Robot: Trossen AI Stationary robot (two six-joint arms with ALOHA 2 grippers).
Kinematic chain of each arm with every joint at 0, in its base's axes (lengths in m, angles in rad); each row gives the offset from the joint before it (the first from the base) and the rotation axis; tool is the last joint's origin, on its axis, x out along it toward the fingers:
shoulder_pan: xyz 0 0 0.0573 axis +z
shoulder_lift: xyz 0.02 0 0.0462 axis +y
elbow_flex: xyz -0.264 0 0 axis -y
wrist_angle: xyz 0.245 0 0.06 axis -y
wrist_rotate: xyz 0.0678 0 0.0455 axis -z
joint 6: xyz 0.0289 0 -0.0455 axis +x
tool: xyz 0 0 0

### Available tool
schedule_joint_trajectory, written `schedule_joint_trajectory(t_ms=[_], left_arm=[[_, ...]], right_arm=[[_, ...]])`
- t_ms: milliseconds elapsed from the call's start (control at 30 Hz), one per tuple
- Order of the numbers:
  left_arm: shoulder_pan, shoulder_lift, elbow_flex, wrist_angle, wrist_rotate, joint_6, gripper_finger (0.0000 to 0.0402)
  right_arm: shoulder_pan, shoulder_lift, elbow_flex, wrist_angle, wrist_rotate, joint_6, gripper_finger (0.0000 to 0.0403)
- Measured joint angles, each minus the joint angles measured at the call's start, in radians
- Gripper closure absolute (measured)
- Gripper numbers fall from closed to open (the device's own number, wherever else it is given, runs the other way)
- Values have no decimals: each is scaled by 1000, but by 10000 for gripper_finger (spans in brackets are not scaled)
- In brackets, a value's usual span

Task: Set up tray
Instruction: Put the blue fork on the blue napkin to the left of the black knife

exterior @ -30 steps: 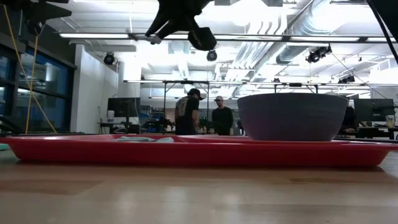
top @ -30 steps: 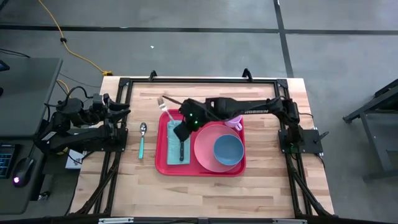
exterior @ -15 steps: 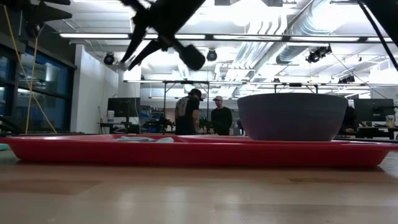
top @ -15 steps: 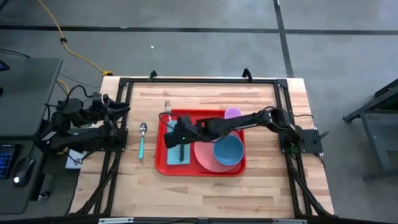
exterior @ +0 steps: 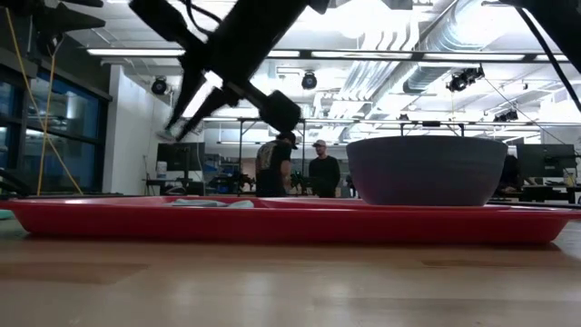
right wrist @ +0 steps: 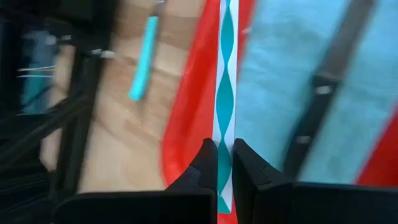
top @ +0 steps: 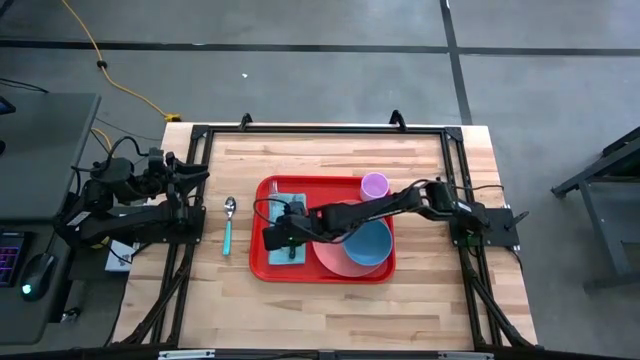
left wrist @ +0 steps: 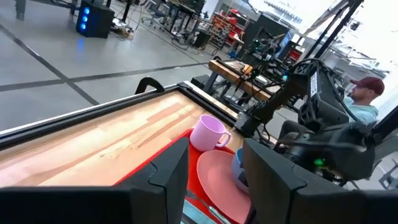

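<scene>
right jaws (right wrist: pixel 224 163) pinch fork handle (right wrist: pixel 224 93) — over tray (right wrist: pixel 186 112).

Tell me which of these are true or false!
1. The blue bowl sits on the pink plate. True.
2. The spoon lies inside the red tray. False: it lies on the wooden table, left of the tray.
3. The right gripper has its jaws shut on a teal-and-white handle. True.
4. The purple cup stands on the floor. False: it stands at the tray's far right corner.
5. The left gripper is reaching over the tray. False: it waits at the table's left edge, its jaws apart and holding nothing.
6. A dark knife lies on the blue napkin. True.
</scene>
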Motion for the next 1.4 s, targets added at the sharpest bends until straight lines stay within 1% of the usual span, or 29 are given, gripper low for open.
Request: schedule_joint_trajectory(t_ms=[67, 167, 333, 467, 633, 933, 1400], left_arm=[[0, 0, 0, 0, -2, -4, 220], [0, 0, 0, 0, -2, -4, 220], [0, 0, 0, 0, -19, -10, 220], [0, 0, 0, 0, -21, -10, 220], [0, 0, 0, 0, -22, -11, 220], [0, 0, 0, -1, -25, -29, 220], [0, 0, 0, -1, -28, -30, 220]], right_arm=[[0, 0, 0, -34, 11, 3, 402], [-1, 10, 0, -40, 7, 6, 402], [-1, 66, -1, -6, -62, 11, 402], [-3, 77, -1, 23, -76, 15, 402], [-8, 77, -1, 28, -65, 23, 403], [-4, 77, 0, 58, -45, 99, 403], [25, 77, 0, 17, -30, 173, 403]])
